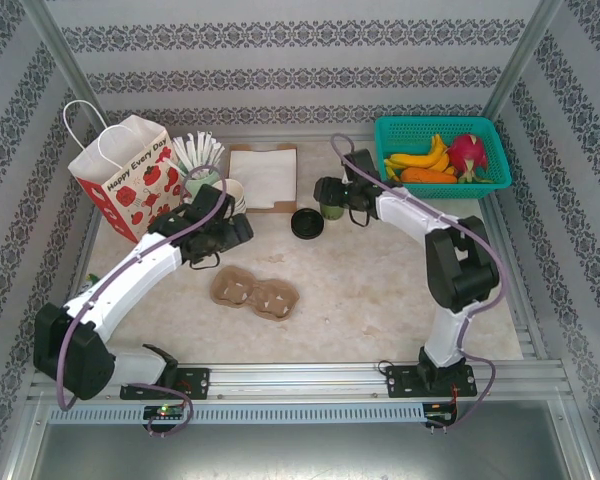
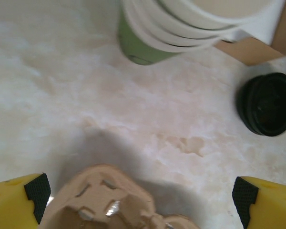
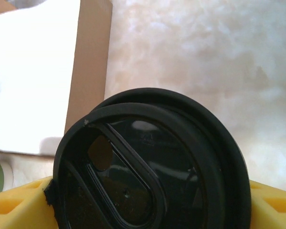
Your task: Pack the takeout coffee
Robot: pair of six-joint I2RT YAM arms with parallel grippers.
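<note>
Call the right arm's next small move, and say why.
Probably open the jaws a little more to release the lid. The right gripper has its jaws opening around the black lid, whose rim meets both of them. In the top view that gripper sits right at the olive-green cup. Whether the lid is already seated I can't tell, so go gently.

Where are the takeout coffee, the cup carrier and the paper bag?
takeout coffee (image 3: 148,167): right wrist view, on its black lid.
cup carrier (image 1: 255,291): top external view, on the bridge between its two wells.
paper bag (image 1: 130,185): top external view, on its printed front.
</note>
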